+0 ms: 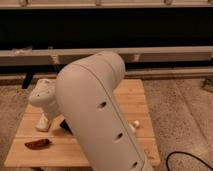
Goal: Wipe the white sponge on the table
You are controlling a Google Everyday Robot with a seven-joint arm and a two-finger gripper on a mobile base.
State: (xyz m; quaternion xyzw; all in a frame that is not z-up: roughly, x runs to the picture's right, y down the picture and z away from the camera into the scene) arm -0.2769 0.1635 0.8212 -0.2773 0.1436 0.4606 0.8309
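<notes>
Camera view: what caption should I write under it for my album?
White robot arm, its gripper down at the white sponge on the wooden table.

Dim warm light on the table, the end effector over its left part; dark backdrop.

No text or number is readable on the bench, the arm, or the tool over its left side.
</notes>
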